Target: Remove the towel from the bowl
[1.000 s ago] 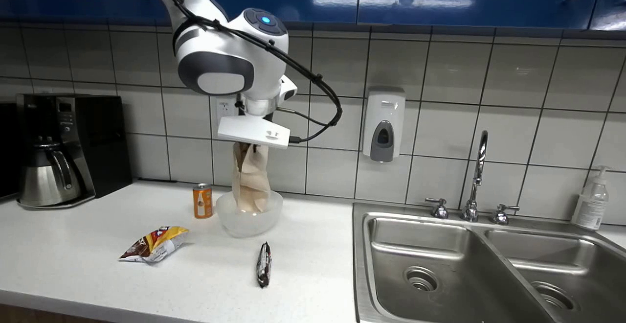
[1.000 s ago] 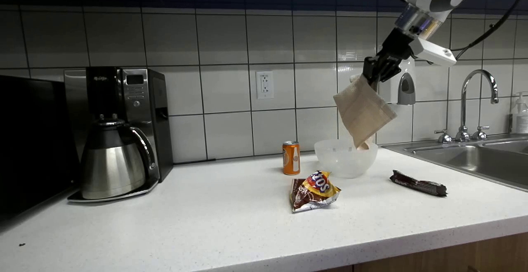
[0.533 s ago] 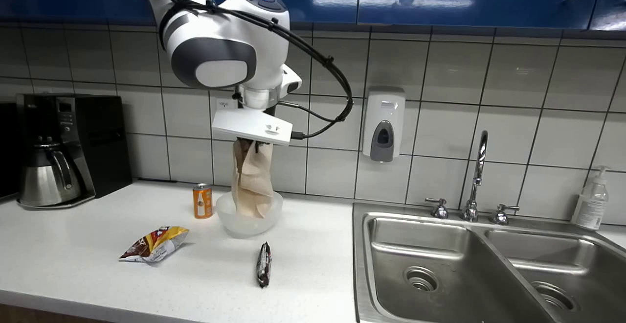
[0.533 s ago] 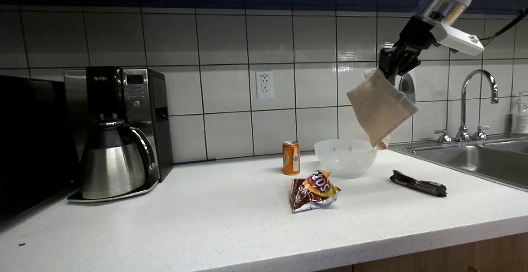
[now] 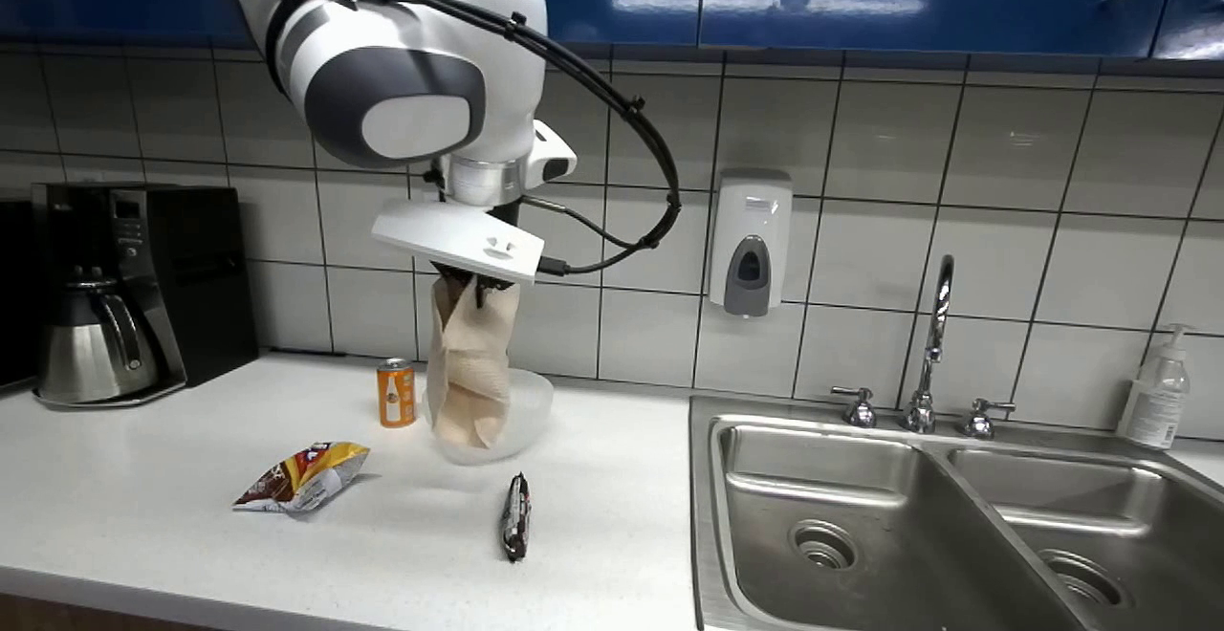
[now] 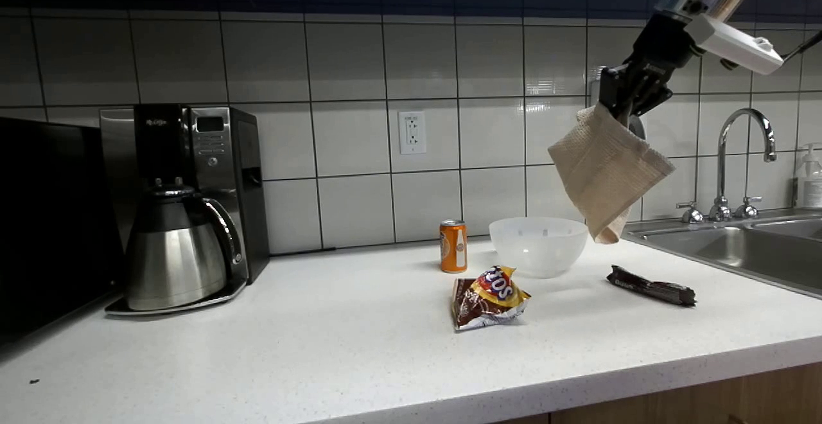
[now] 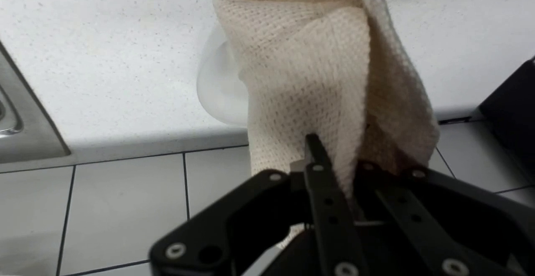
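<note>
Wrist view: the towel (image 7: 305, 58) fills much of the middle, falling in loose folds from its gathered top. The gripper (image 6: 624, 109) pinches it near that upper end, with one of its fingers (image 7: 318, 152) plain against the cloth and the opposite one mostly lost in shadow and folds.

Lower down, the bowl (image 6: 538, 250) stands upright on the counter (image 6: 289, 360). In an exterior view the towel's bottom end (image 6: 607, 228) hangs outside the bowl, just beside its rim; whether cloth and rim touch is hard to tell. In an exterior view the towel (image 5: 469, 373) covers part of the bowl, which I read as cloth hanging in front of it rather than in it.

So the lifting-out looks done, and the step in hand is probably carrying the towel away. The next move calls for a bit more sideways travel, so that the loose end cannot catch the rim and drag the bowl. After that, lower until the cloth meets the counter, spread the fingers, and rise straight up.

Where to set it down needs some thought. The bar (image 6: 652, 287) lies near the bowl on the towel's side, and a limp hem could land on it. The bag (image 6: 491, 302) and the upright can (image 6: 453, 247) are also near the bowl; the sink (image 5: 710, 516) lies beyond the bar.
</note>
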Motion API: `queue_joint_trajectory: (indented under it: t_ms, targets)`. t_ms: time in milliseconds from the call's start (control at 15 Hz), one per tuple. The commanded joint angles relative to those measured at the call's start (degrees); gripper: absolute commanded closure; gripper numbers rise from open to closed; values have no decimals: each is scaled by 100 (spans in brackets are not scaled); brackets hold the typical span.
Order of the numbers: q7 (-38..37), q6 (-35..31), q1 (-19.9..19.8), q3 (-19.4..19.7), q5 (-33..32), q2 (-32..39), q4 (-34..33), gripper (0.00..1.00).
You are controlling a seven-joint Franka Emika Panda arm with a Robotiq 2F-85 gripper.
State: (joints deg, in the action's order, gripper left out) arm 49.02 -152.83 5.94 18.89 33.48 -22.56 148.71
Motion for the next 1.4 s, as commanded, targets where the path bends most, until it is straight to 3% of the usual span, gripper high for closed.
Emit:
queue_joint_trajectory:
  t_ms: [0, 667, 1333]
  targets:
    - [-464, 234, -80, -218, -129, -321, 306, 98]
    - [-455, -45, 76, -425, -134, -35, 1154, 98]
    - [-461, -650, 93, -557, -76, 1284, 1061, 98]
